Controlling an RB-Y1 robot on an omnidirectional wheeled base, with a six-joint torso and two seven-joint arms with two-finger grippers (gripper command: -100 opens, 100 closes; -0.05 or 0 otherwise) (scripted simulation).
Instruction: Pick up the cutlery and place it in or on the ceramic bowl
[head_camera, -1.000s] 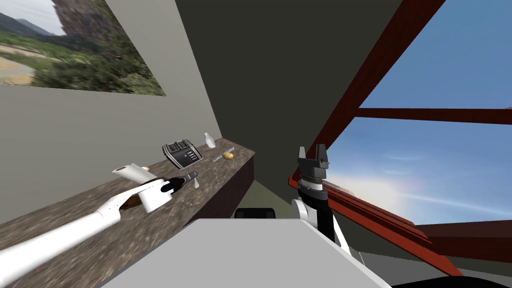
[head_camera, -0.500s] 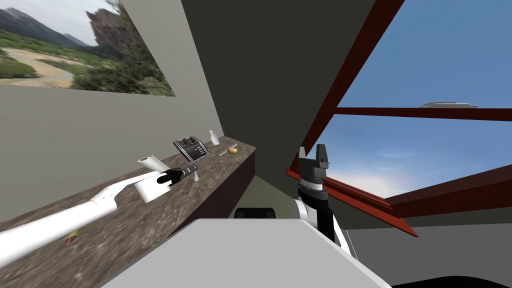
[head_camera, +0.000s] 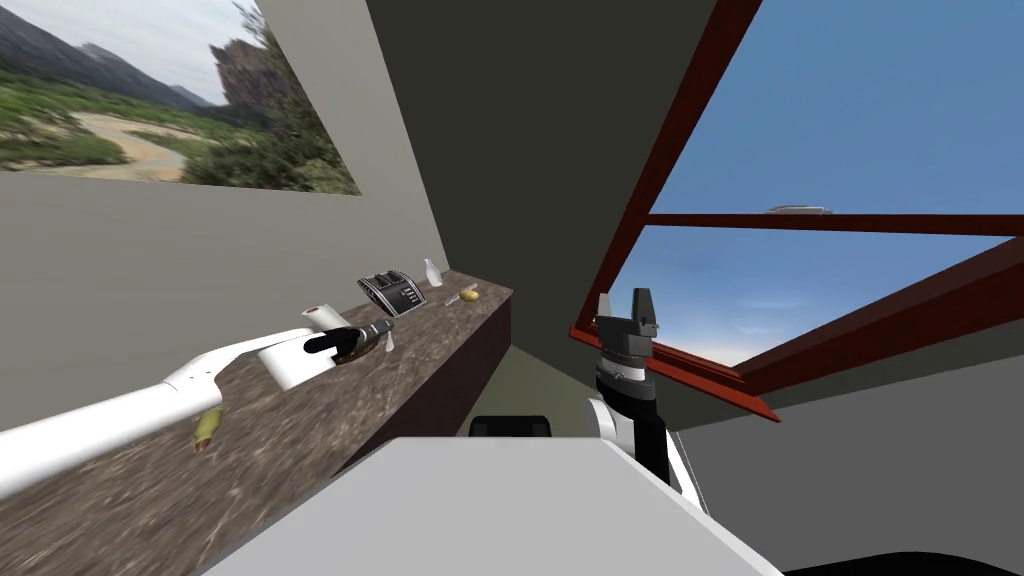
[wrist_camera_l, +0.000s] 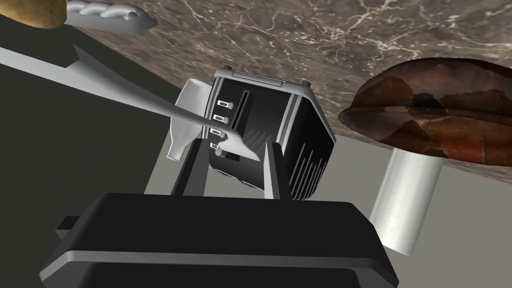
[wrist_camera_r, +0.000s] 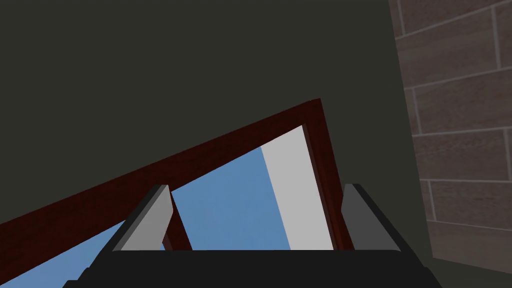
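The surface (wrist_camera_l: 400, 30) is dark brown marble veined white. The bowl (wrist_camera_l: 440, 120) is mottled reddish brown, the toaster (wrist_camera_l: 300, 125) black with grey trim, the knife (wrist_camera_l: 150, 101) pale grey, the paper towel roll (wrist_camera_l: 407, 200) white, faintly embossed.

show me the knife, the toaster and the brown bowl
knife (wrist_camera_l: 145, 95), left wrist view, middle of the grey blade
toaster (wrist_camera_l: 300, 130), left wrist view, its black body
brown bowl (wrist_camera_l: 430, 125), left wrist view, its mottled outer side
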